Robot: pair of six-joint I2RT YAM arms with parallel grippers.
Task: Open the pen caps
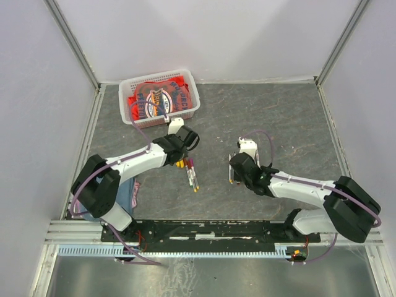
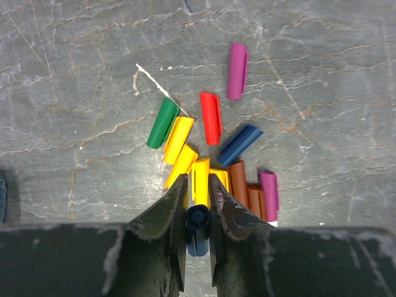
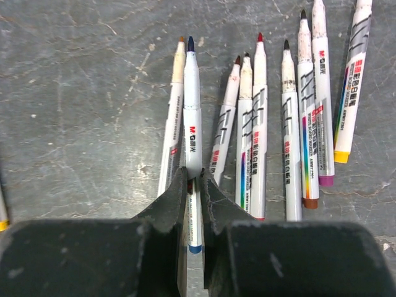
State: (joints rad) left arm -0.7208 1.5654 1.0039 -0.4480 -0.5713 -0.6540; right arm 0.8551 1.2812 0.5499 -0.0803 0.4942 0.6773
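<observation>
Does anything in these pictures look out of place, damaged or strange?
Nothing looks damaged. The pen caps lie in a loose heap, pointing different ways, while the uncapped pens lie roughly side by side. One oddity: a thin white curved mark on the table beside the green cap; scratch or thread, I cannot tell.

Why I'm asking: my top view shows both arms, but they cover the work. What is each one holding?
Observer: In the left wrist view, the left jaws are shut on a dark blue cap.
Operator: And the right side?
Observer: There the right jaws are shut on a blue-tipped pen, its tip bare.
Operator: Any other caps off?
Observer: Yes. Loose caps lie ahead of the left jaws, among them a green cap, a red cap and a purple cap.
</observation>
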